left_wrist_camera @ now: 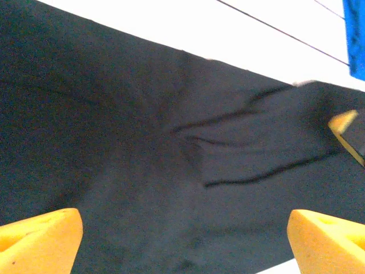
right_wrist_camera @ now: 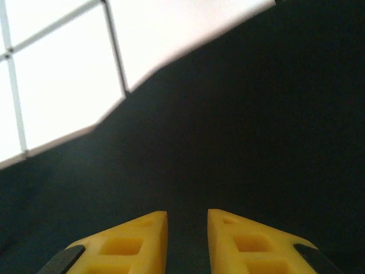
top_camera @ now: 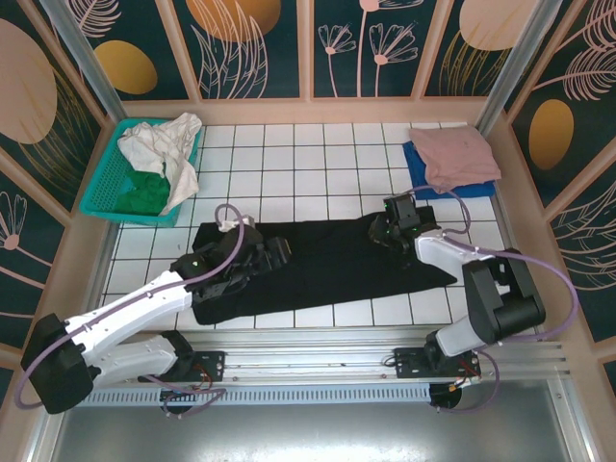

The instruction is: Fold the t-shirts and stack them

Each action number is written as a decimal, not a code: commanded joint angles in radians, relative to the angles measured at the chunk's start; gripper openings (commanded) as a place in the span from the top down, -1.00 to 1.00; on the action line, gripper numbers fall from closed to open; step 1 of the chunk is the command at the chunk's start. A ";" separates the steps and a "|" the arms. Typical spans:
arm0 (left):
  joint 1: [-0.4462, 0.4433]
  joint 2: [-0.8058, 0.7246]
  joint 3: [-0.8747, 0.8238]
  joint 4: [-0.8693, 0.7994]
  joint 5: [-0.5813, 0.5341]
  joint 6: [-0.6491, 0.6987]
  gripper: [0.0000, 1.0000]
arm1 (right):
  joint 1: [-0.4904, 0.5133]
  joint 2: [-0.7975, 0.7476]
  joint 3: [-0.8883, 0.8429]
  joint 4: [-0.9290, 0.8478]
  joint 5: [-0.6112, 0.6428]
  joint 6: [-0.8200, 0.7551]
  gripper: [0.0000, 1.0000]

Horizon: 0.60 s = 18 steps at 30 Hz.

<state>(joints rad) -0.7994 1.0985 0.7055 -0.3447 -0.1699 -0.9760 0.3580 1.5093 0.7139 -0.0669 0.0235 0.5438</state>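
Black t-shirt (top_camera: pixel 327 269) flat on white tiles (top_camera: pixel 318 164). Your left gripper (left_wrist_camera: pixel 182 220) spread wide above creases (wrist view). Right gripper (right_wrist_camera: pixel 186 216) nearly closed, pinch undeterminable. Overhead: pink t-shirt (top_camera: pixel 460 154) atop blue t-shirt (top_camera: pixel 419 173).

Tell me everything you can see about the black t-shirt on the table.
The black t-shirt is soft, matte cloth, laid out as a long band, flat and slightly slanted across the white tiled table, with shallow wrinkles. The left arm's fingers hang wide open over its left part; the right arm's fingers sit nearly closed at its right part, contact unclear.
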 commanded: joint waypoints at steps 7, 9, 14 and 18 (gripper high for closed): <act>0.044 0.278 -0.151 0.048 0.008 -0.016 -0.80 | -0.074 0.099 -0.007 -0.054 0.086 -0.002 0.50; 0.076 0.267 -0.199 0.069 0.025 -0.037 -0.81 | -0.101 0.086 -0.010 -0.082 0.096 -0.009 0.50; 0.091 0.220 -0.156 0.040 0.002 -0.033 -0.85 | -0.118 -0.003 -0.006 -0.122 0.059 -0.037 0.48; 0.096 0.264 -0.029 0.000 -0.073 0.026 -0.97 | -0.108 -0.034 0.009 -0.109 0.040 -0.042 0.45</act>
<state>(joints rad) -0.7158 1.3304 0.5922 -0.2810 -0.1680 -0.9855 0.2447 1.5116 0.7170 -0.1429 0.0551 0.5243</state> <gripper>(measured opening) 0.978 0.271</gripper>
